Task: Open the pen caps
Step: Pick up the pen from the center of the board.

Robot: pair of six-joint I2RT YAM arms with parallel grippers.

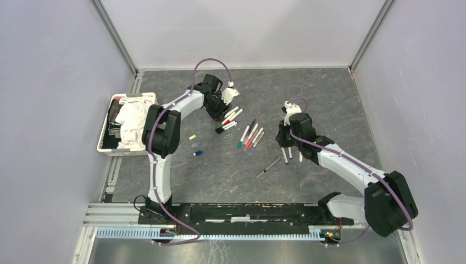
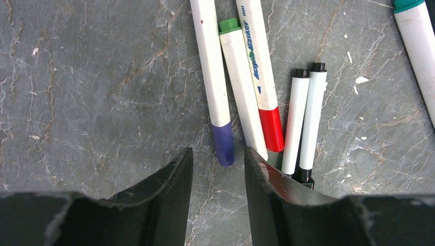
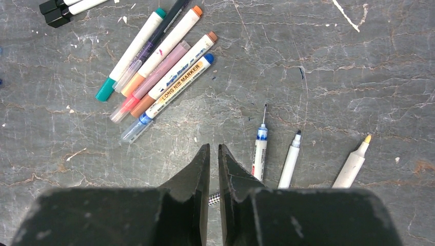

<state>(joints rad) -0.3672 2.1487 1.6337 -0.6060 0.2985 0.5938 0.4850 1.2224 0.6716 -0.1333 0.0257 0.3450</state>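
Although the left gripper (image 2: 218, 151) fills the bottom of its own wrist view, its jaws plainly stand apart with nothing clamped between them. The tip of the purple cap (image 2: 222, 141) lies just at the mouth of the gap, and it touches neither finger. The finger on the view's right side bears a red smear and covers the near ends of two thin black-tipped pens (image 2: 303, 118). A teal-ended pen (image 2: 418, 46) is cut off at the upper right corner. These pens lie close side by side on the grey stone-patterned table (image 2: 92, 92), long axes running away from the gripper. The purple cap and the red cap (image 2: 271, 128) point toward the fingers, while the green end (image 2: 229, 25) of the pen between them points away.

The right gripper (image 3: 214, 147) stands nearly clenched, with only a thin slit left and nothing gripped at its tips. A small speckled bit deep in the slit is too small to identify. Just to its right lie three uncapped pens (image 3: 290, 159), roughly parallel, nibs pointing away from the camera, rear ends hidden behind the gripper's body. Farther off, a bundle of capped pens (image 3: 172, 77) slants from lower left to upper right. From above, three loose caps (image 1: 197, 145) lie apart from the pens beside the left arm; only yellow and blue can be made out.
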